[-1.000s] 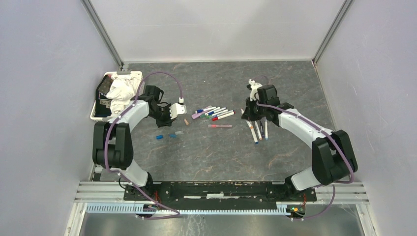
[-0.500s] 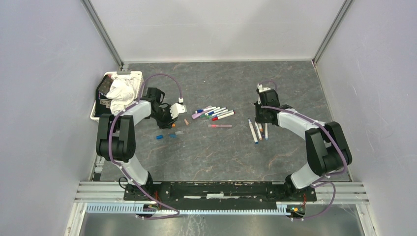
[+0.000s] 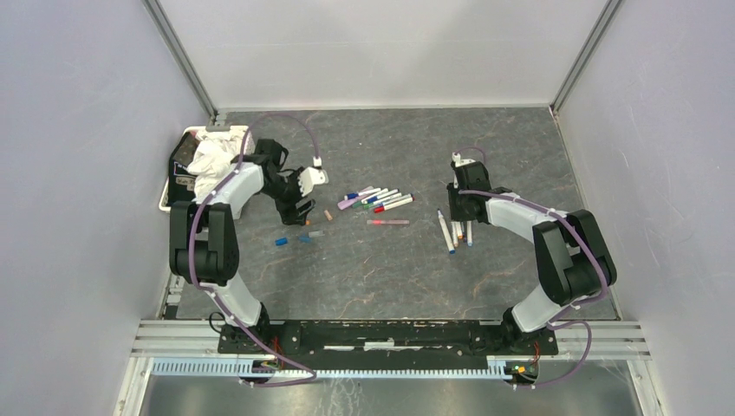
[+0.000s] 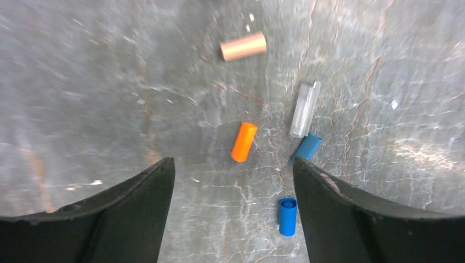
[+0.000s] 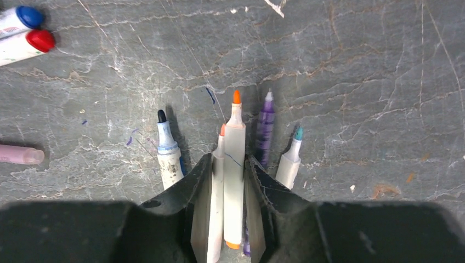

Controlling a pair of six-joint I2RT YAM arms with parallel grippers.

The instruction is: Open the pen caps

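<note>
Loose pen caps lie on the table under my left gripper (image 4: 233, 161), which is open wide and holds nothing. An orange cap (image 4: 243, 142) lies just ahead of its fingertips. A tan cap (image 4: 243, 46), a clear cap (image 4: 305, 109) and two blue caps (image 4: 307, 147) (image 4: 287, 216) lie around it. My right gripper (image 5: 227, 159) is low over the uncapped markers (image 3: 452, 231). Its jaws stand slightly parted around two orange-tipped barrels (image 5: 234, 142) that rest on the table. A purple marker (image 5: 265, 129), a teal-tipped one (image 5: 289, 161) and a dark-tipped one (image 5: 167, 153) lie beside them.
A cluster of capped pens (image 3: 379, 199) lies mid-table, with a pink pen (image 3: 387, 222) just in front. A tray (image 3: 171, 195) with a white cloth (image 3: 212, 160) sits at the back left, close to my left arm. Grey walls enclose the table.
My left gripper opened wide and the orange cap now lies free on the table. My right arm came down and its jaws parted around the orange marker among the uncapped ones.
</note>
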